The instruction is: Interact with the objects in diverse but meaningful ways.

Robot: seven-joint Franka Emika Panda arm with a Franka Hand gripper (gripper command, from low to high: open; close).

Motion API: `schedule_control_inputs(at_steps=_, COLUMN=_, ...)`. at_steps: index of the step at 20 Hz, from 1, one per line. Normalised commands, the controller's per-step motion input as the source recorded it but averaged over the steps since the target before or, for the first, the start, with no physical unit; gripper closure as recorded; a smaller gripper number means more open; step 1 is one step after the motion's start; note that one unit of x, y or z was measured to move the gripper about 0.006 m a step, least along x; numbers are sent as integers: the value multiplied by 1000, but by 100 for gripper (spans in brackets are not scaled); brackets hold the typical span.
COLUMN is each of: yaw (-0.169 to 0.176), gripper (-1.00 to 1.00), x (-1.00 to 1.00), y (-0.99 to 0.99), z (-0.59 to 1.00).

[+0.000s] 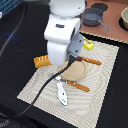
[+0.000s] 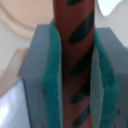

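Holding the sausage (image 2: 75,55) level between the green pads (image 2: 52,75), we are mid-carry: the toy is lifted and wants a place to go. The jaws pinch it on both sides, and its dark stripes run along the part showing above the pads.

In the exterior view the arm (image 1: 64,30) leans over the middle of the mat (image 1: 95,75), wrist pointing down, with the gripper (image 1: 74,59) hanging just above the round wooden plate (image 1: 77,71). We cannot tell from that view whether the sausage clears the plate.

Around the plate, the bread (image 1: 41,61) lies at nine o'clock, the fish (image 1: 62,93) at seven, the carton (image 1: 87,44) at one. The knife (image 1: 92,61) sits at three and the fork (image 1: 77,86) at six. A grey pot (image 1: 93,18) stands off the mat, far toward twelve, on the reddish-brown stove board.

Next, we judge, comes a steady descent to lay the sausage on the mat beside the fish.
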Motion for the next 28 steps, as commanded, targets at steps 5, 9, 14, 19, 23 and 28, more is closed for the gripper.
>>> schedule_control_inputs(at_steps=5, yaw=-49, gripper=100, x=-379, y=-762, z=-166)
schedule_control_inputs(at_steps=9, yaw=-97, gripper=100, x=-11, y=-633, z=-309)
schedule_control_inputs(at_steps=14, yaw=-78, gripper=100, x=0, y=-410, z=-515)
schedule_control_inputs(at_steps=19, yaw=-40, gripper=100, x=0, y=-209, z=-646)
schedule_control_inputs(at_steps=23, yaw=-42, gripper=100, x=0, y=-164, z=-624)
schedule_control_inputs(at_steps=28, yaw=-48, gripper=-100, x=22, y=-20, z=-29)
